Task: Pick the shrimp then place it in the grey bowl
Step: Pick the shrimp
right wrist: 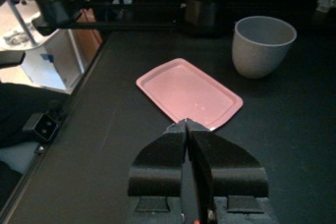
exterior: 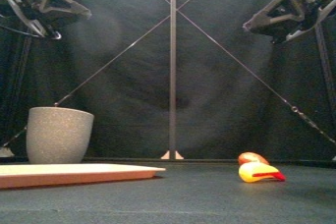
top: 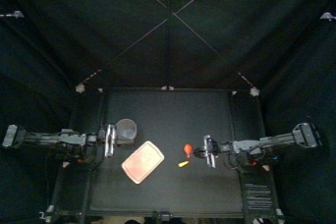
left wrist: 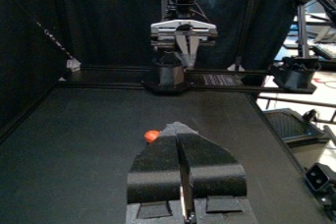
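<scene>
Black arms (top: pixel 59 140), silver cross-plate (left wrist: pixel 184 27), dark wedge-shaped left end effector (left wrist: pixel 175 128)

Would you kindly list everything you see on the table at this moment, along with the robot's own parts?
tall grey speckled cup: one, grey, left side of the table, upright, behind the tray.
flat pink tray: one, pink, left of centre, nothing on it.
small orange-red toy: one, orange-red, right of the tray.
small yellow toy with a red end: one, yellow and red, just in front of the orange-red toy; probably the shrimp.
black table: one, black, under everything.
left gripper: one, black, jaws shut, above the table's left side.
right gripper: one, black, jaws shut, above the table's right side, near the toys.
</scene>
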Controlling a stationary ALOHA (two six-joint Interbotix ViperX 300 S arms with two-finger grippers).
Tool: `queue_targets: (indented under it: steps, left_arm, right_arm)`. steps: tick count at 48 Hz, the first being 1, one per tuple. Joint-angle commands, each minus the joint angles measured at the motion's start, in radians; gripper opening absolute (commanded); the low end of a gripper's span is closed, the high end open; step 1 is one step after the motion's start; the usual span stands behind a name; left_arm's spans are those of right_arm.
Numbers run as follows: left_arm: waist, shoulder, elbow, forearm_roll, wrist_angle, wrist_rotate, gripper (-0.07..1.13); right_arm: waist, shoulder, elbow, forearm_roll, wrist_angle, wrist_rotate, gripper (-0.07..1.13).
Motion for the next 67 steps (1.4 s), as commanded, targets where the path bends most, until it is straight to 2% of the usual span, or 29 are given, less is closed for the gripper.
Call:
queue_targets:
  steps: [1, 6, 11, 14, 25, 42, 56, 67]
  left_arm:
    - [0.0, 0.005, -0.014, -0.002, -0.005, 0.002, 0.1]
    - [0.0, 0.005, -0.012, -0.002, -0.009, 0.002, 0.1]
    - [0.003, 0.005, -0.014, -0.002, -0.014, -0.002, 0.1]
    - [0.003, 0.005, -0.012, -0.002, -0.014, -0.002, 0.11]
    - [0.009, 0.005, -0.005, -0.002, -0.015, -0.002, 0.12]
    - [0.028, 0.005, 0.009, -0.006, -0.014, 0.002, 0.12]
    - [0.031, 0.005, 0.021, -0.006, -0.015, 0.002, 0.12]
    - [0.031, 0.005, 0.043, -0.006, -0.015, -0.002, 0.12]
  right_arm:
    - [0.011, 0.043, -0.054, 0.005, -0.008, 0.003, 0.42]
    - [0.005, 0.075, -0.071, 0.034, -0.018, 0.003, 0.69]
    - [0.002, 0.109, -0.074, 0.104, -0.029, 0.0, 0.91]
    - [-0.003, 0.13, -0.074, 0.133, -0.029, -0.002, 0.98]
    - [-0.012, 0.215, -0.092, 0.158, 0.041, 0.0, 0.99]
    - [-0.015, 0.379, -0.215, 0.15, 0.394, -0.002, 0.99]
    - [-0.023, 0.581, -0.373, 0.075, 0.667, 0.0, 0.99]
    - [-0.025, 0.69, -0.476, 0.009, 0.736, 0.0, 0.98]
